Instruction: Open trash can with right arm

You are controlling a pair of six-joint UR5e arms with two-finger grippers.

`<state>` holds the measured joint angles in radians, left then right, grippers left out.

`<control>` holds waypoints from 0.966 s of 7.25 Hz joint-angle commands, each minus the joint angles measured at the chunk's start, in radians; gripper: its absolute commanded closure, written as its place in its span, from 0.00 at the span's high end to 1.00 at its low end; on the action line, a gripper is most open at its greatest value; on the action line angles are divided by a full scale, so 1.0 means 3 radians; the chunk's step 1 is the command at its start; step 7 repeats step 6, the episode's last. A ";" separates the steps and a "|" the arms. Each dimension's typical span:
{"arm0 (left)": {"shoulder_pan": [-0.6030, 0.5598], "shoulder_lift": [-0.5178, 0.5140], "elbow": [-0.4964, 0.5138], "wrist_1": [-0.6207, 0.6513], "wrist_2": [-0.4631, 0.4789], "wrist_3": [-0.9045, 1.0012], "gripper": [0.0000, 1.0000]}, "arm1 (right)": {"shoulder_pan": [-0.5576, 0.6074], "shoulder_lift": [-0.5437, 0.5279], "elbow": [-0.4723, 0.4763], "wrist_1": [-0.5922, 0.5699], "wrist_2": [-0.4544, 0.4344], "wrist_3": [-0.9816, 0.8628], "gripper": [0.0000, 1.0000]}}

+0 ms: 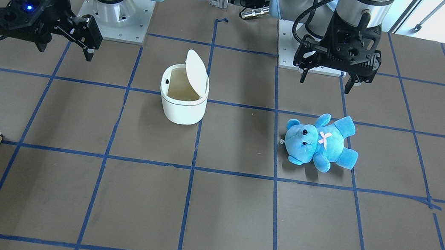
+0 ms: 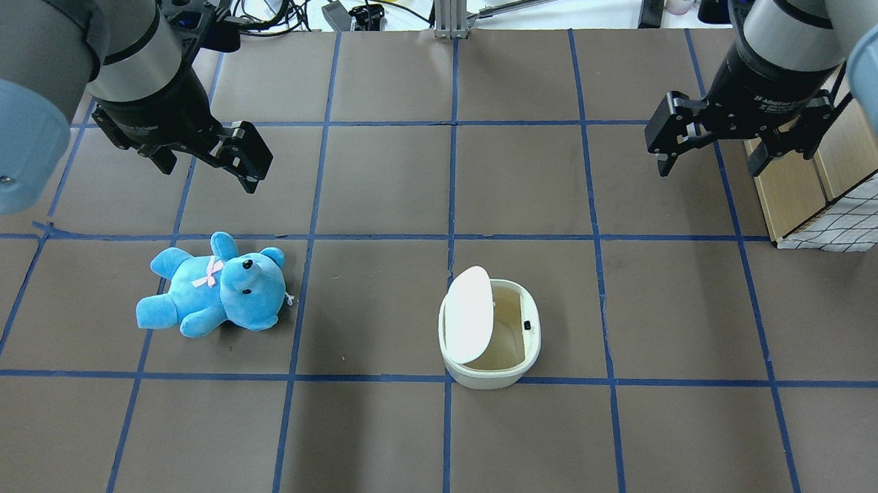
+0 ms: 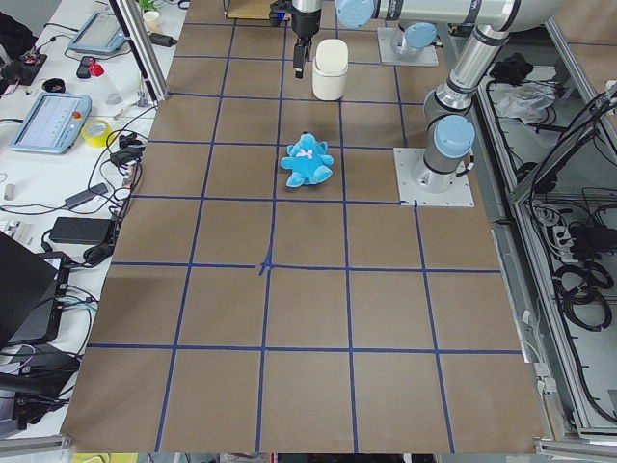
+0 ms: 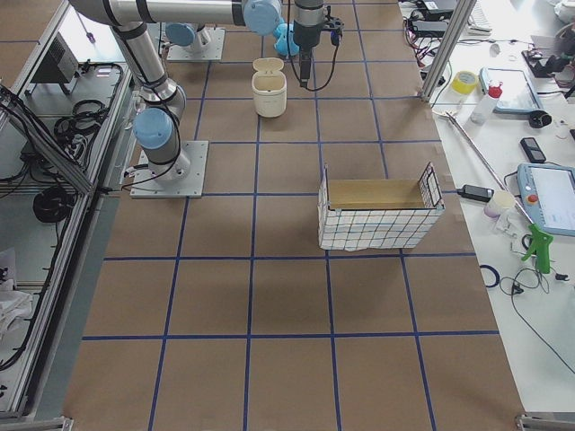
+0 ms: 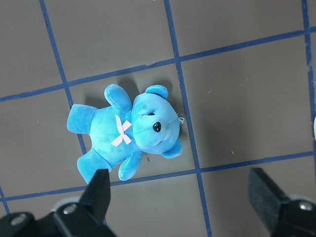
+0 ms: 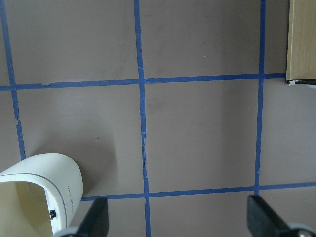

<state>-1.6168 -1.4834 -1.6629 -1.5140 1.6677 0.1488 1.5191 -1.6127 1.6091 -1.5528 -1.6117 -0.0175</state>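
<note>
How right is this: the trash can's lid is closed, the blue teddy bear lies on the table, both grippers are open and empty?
Wrong on the lid: the overhead exterior view shows it raised on the trash can. The blue teddy bear lies on the table; left gripper and right gripper are open, empty.

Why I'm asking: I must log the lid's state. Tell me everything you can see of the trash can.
The trash can is a small white bin of smooth plastic, rounded-square, standing upright on the brown table. Its flat lid is swung up on a side hinge, nearly vertical, so the pale, empty inside shows. A small black catch sits on the rim opposite the hinge. Only the table touches it.
</note>
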 commanded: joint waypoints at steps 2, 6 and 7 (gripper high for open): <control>0.0000 0.0000 0.0000 0.0000 -0.0001 0.0000 1.00 | 0.0009 -0.0004 0.0000 0.0006 0.0192 0.0017 1.00; 0.0000 0.0000 0.0000 0.0000 -0.0001 0.0000 1.00 | 0.0009 -0.0004 0.0010 0.0012 0.0182 0.0089 1.00; 0.0000 0.0000 0.0000 0.0000 -0.0001 0.0000 1.00 | 0.0009 -0.0004 0.0010 0.0012 0.0182 0.0089 1.00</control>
